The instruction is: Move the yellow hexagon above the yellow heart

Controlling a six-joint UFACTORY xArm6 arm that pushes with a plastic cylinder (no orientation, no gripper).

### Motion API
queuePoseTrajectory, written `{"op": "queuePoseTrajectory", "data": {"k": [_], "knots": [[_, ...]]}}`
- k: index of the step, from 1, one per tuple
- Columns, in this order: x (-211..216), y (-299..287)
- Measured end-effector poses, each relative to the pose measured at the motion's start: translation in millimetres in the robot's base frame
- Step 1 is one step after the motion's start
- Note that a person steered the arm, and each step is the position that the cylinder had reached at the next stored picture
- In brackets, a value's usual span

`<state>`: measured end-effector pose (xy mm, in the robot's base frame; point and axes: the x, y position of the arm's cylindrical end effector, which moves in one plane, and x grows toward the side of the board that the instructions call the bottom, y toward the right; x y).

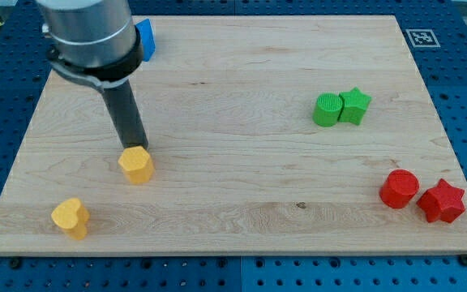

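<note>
While my tip (pixel 135 146) touches the top edge of the yellow hexagon (pixel 136 165), that block sits up and to the right of the yellow heart (pixel 70 217) near the bench's (pixel 242 97) bottom-left corner. No fingers exist here, only a rod.

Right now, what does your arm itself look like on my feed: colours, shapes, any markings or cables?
A thick grey cylindrical housing enters from the view's top left, ringed at its base by a black collar. From it runs a straight dark rod, matte and round, down to my tip by the yellow hexagon. No cables, labels or markings show on it.
</note>
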<state>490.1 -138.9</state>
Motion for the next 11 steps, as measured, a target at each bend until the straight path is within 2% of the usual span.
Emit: {"op": "queuePoseTrajectory", "data": {"k": [2, 3, 5, 7, 11], "knots": [[14.3, 50.1], [24.2, 50.3], [17.8, 49.7], [18.5, 39.2], [35.7, -29.7]]}}
